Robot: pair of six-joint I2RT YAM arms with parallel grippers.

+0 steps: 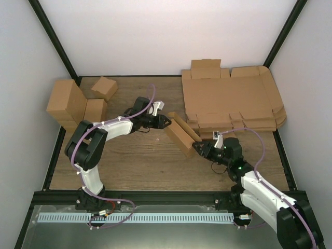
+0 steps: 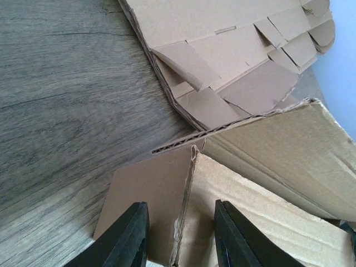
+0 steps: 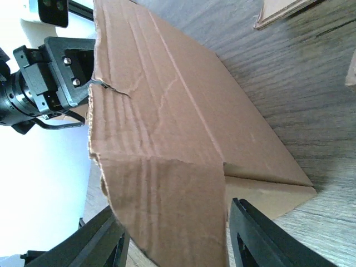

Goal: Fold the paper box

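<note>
Wood-grain bench (image 1: 135, 155) is carrying the long plain brown cardboard paper box (image 1: 179, 136) near its middle, walls seemingly standing, end flaps awaiting tucking, while my left claw (image 2: 179, 204) and right claw (image 3: 173, 207) are straddling its ends, whether clamping I cannot tell.

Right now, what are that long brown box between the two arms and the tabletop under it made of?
The paper box looks like plain brown corrugated cardboard, matte and unprinted: its cut edge shows wavy fluting in the left wrist view, and one edge is torn and fibrous. The table shows grey-brown wood grain with a faint sheen; whether it is real wood or printed laminate, I cannot tell.
</note>
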